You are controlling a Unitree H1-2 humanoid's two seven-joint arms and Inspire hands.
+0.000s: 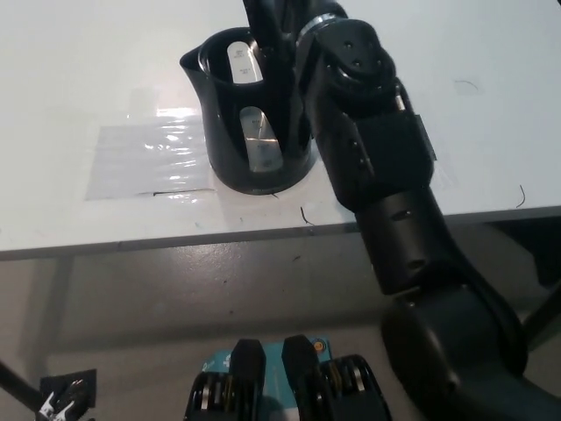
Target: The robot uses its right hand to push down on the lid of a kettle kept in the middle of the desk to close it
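The black kettle (250, 118) stands on the desk (105, 79), lid (263, 22) upright — the right arm (377, 167) crosses its handle side, hand state unclear.

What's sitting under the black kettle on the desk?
A clear taped-down plastic sheet runs left from beneath the kettle on the white desk. Whatever lies to the kettle's right is covered by the black right arm.
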